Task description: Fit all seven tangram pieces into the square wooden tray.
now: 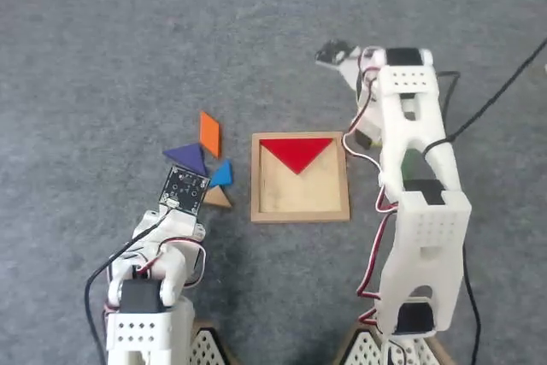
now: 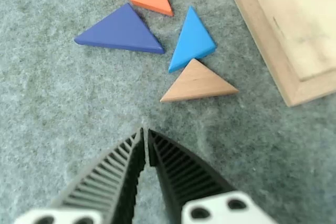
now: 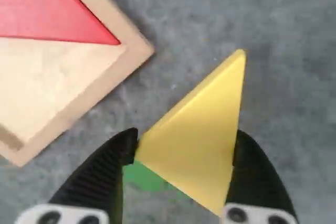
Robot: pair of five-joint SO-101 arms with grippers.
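Your right tool (image 3: pixel 185 139) was clamped on the yellow triangle (image 3: pixel 202 124), just off the 3 o'clock side of the tray (image 1: pixel 300 214). The piece looked light, stiff and smooth, so gripping across its flat edges suited it. Your left tool (image 2: pixel 145 136) was closed and empty near the tan triangle (image 2: pixel 199 83), at the tray's 9 o'clock.
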